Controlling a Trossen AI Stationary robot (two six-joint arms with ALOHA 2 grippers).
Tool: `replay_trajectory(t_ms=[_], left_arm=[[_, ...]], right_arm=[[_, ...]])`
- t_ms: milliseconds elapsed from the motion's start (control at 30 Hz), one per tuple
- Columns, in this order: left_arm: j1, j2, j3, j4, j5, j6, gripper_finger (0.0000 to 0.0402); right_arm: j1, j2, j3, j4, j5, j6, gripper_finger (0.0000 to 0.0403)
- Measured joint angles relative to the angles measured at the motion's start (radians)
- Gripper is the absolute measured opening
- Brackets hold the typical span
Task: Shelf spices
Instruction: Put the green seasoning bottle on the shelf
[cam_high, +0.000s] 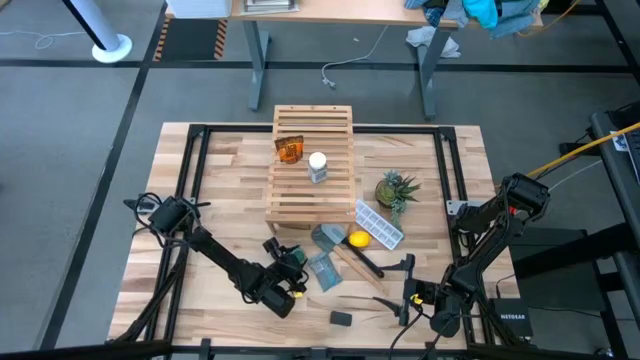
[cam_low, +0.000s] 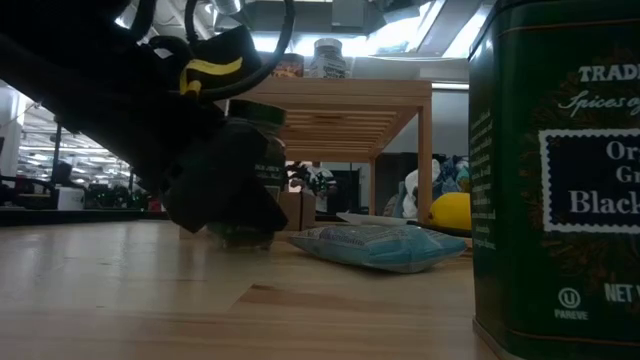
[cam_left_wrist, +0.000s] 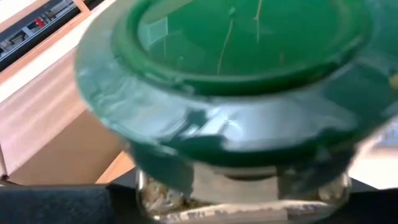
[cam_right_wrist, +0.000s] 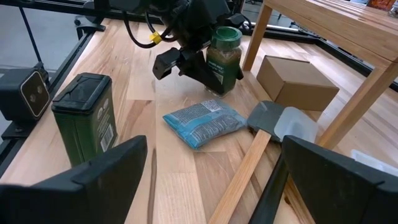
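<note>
The shelf (cam_high: 312, 165) of light slats stands at the table's far middle. An orange-brown pouch (cam_high: 289, 150) and a white-capped bottle (cam_high: 318, 167) stand on top of it. In front of the shelf a green-lidded jar (cam_right_wrist: 224, 56) stands upright on the table, with my left gripper (cam_right_wrist: 208, 68) shut on it. A dark spice tin (cam_right_wrist: 84, 118) stands alone near the front edge. My right gripper (cam_right_wrist: 211, 186) waits open near the front right, with nothing between its fingers. My left gripper pinches the green-lidded jar's glass body (cam_left_wrist: 242, 199) below the lid, one finger (cam_right_wrist: 196, 68) on each side. The fingers come from the table's near left side, slanting slightly down. The jar stays upright with its bottom (cam_low: 245, 240) on the table.
A blue packet (cam_right_wrist: 202, 121) lies just to the right of the jar, beside a wooden-handled spatula (cam_right_wrist: 273, 121) and a cardboard box (cam_right_wrist: 297, 81) under the shelf. A yellow round object (cam_high: 357, 239), a clear tray (cam_high: 378, 225) and a small plant (cam_high: 397, 190) sit to the shelf's right.
</note>
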Motion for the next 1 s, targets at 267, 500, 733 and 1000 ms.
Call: replay_trajectory(t_ms=[267,500,733,1000], left_arm=[[-0.010,-0.005,0.042,-0.004,0.015,0.062,0.0188],[-0.007,-0.128,0.088,-0.003,0.011,0.234,0.0188],[0.022,-0.314,0.095,-0.001,-0.003,0.443,0.0188],[0.193,-0.449,0.095,-0.004,0.119,0.626,0.0188]], right_arm=[[0.000,0.000,0.000,0.000,0.000,0.000,0.0379],[0.000,0.000,-0.001,0.005,0.000,0.000,0.0379],[0.000,0.000,-0.001,0.004,0.000,0.000,0.0379],[0.000,0.000,-0.001,0.003,0.006,-0.004,0.0379]])
